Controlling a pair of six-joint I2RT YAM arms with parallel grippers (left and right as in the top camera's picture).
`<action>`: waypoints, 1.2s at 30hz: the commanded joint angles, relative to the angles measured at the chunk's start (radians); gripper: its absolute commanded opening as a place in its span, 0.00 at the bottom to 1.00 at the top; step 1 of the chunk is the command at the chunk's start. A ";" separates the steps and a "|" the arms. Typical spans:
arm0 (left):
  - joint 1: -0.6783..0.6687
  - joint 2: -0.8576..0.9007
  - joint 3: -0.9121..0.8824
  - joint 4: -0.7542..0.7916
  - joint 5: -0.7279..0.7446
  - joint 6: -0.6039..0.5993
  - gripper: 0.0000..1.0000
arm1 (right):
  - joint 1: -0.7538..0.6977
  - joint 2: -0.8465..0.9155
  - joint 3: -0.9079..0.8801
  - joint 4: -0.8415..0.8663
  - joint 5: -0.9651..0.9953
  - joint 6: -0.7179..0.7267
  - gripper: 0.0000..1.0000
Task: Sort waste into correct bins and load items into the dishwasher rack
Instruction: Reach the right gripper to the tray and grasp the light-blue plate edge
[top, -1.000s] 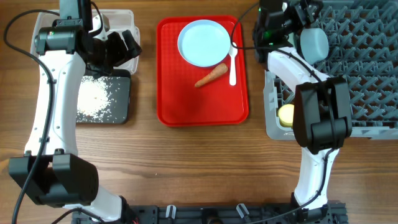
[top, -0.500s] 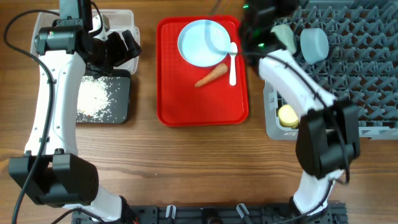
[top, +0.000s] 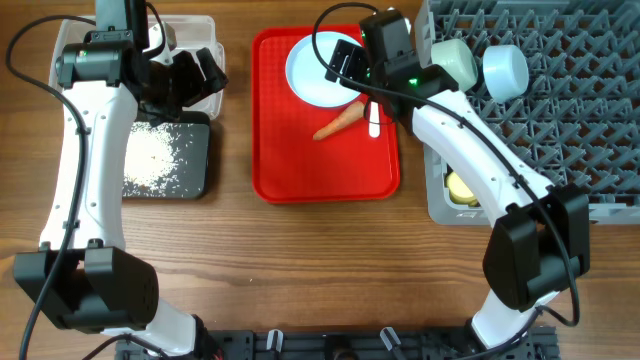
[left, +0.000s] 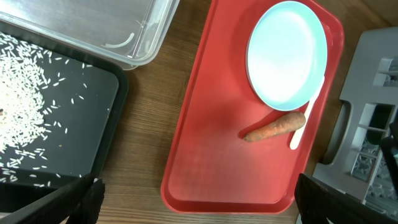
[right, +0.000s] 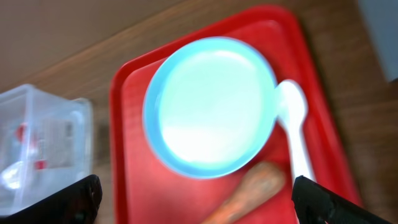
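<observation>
Over the far end of the red tray (top: 300, 160), the right gripper (top: 343, 62) hangs with jaws spread wide, the pale-blue plate (right: 211, 106) lying flat beneath them. Right arm is nearer; the left gripper (top: 197, 75), also wide open, sits by the clear tub (left: 93, 25). White spoon (right: 297, 134) lies lengthwise along the plate's right rim, carrot (top: 338, 121) slantwise at its near rim; both would crowd a rim grasp.

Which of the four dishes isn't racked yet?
The pale-blue plate, on the red tray; the green bowl, blue bowl and yellow cup sit in the grey rack.
</observation>
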 joint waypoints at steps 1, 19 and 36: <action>0.001 -0.005 0.010 0.000 0.001 -0.001 1.00 | 0.018 -0.020 0.008 -0.066 -0.162 0.031 1.00; 0.001 -0.005 0.010 0.000 0.001 -0.001 1.00 | -0.021 0.106 0.268 -0.298 -0.053 -0.050 1.00; 0.001 -0.005 0.010 0.000 0.001 -0.001 1.00 | -0.018 0.373 0.212 -0.114 0.089 0.216 0.88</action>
